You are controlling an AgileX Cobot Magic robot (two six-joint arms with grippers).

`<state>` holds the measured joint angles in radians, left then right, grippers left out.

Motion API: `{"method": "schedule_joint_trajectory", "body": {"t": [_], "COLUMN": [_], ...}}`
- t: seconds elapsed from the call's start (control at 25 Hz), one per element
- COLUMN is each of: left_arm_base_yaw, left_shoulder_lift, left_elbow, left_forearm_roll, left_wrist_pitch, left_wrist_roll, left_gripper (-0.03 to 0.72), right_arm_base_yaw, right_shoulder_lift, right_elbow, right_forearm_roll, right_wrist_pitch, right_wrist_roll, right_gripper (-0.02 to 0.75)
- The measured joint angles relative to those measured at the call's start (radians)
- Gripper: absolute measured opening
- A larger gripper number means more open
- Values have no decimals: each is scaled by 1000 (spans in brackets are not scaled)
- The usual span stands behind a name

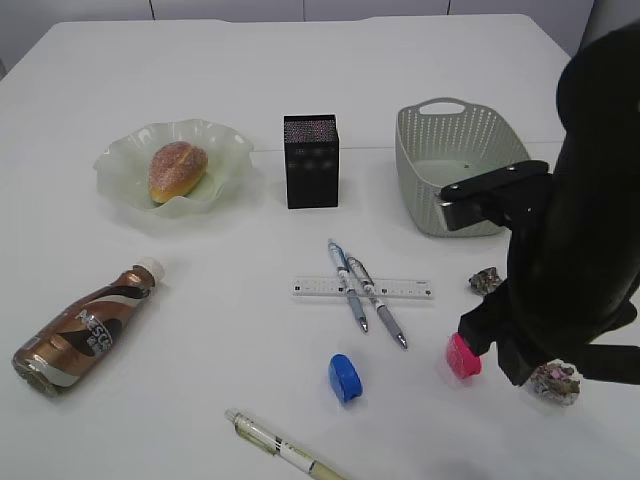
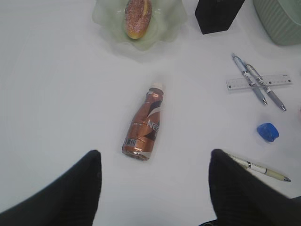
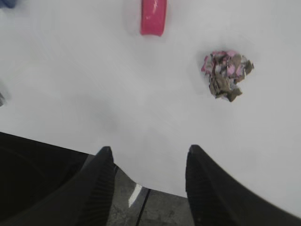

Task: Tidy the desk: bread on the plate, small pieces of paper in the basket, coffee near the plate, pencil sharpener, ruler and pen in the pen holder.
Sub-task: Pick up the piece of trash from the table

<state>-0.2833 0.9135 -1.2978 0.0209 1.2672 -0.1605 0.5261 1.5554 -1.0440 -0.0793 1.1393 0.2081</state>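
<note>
Presently both grippers stand open and empty: the left gripper (image 2: 153,183) hangs above the coffee bottle (image 2: 144,125), which lies on its side well apart from the plate (image 1: 125,175) holding the bread (image 1: 177,170). The right gripper (image 3: 148,181) hovers near a crumpled paper piece (image 3: 226,74) and a pink sharpener (image 3: 153,17). Two pens (image 1: 362,293) lie across the ruler (image 1: 405,289).

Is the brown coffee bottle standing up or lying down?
Lying down. The brown coffee bottle rests on its side on the white table, white cap pointing toward the plate.
</note>
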Motion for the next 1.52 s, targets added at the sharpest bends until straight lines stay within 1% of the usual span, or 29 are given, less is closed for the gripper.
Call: {"method": "schedule_joint_trajectory", "body": {"t": [0.08, 0.2, 0.32, 0.4, 0.48, 0.52, 0.6, 0.76, 0.84, 1.24, 1.36, 1.52], "left_arm_base_yaw": [0, 0, 0, 0, 0, 0, 0, 0, 0, 0, 0, 0], "left_shoulder_lift": [0, 0, 0, 0, 0, 0, 0, 0, 0, 0, 0, 0], "left_elbow": [0, 0, 0, 0, 0, 0, 0, 0, 0, 0, 0, 0], "left_forearm_roll": [-9, -21, -21, -21, -26, -26, -30, -34, -36, -66, -68, -68], "left_wrist_pitch": [0, 0, 0, 0, 0, 0, 0, 0, 0, 0, 0, 0], "left_wrist_roll": [0, -2, -4, -6, -8, -8, -10, -10, -12, -14, -14, -14], "left_gripper": [510, 508, 508, 508, 508, 508, 508, 508, 508, 507, 507, 507], "right_arm_base_yaw": [-4, -44, -124, -190, -238, -255, -270, -272, -272, -272, -272, -272], "right_shoulder_lift": [0, 0, 0, 0, 0, 0, 0, 23, 44, 166, 187, 189], "right_elbow": [-20, -28, -28, -28, -28, -28, -28, -28, -28, -28, -21, 40], "right_forearm_roll": [5, 49, 111, 182, 238, 246, 227, 96, 65, 61, 61, 61], "right_wrist_pitch": [-1, -2, 2, 4, -11, -24, -49, -76, -77, -89, -120, -205], "right_wrist_roll": [-50, -139, -225, -279, -326, -339, -337, -215, -180, -197, -208, -232], "right_gripper": [396, 396, 396, 396, 396, 396, 396, 396, 396, 395, 395, 396]}}
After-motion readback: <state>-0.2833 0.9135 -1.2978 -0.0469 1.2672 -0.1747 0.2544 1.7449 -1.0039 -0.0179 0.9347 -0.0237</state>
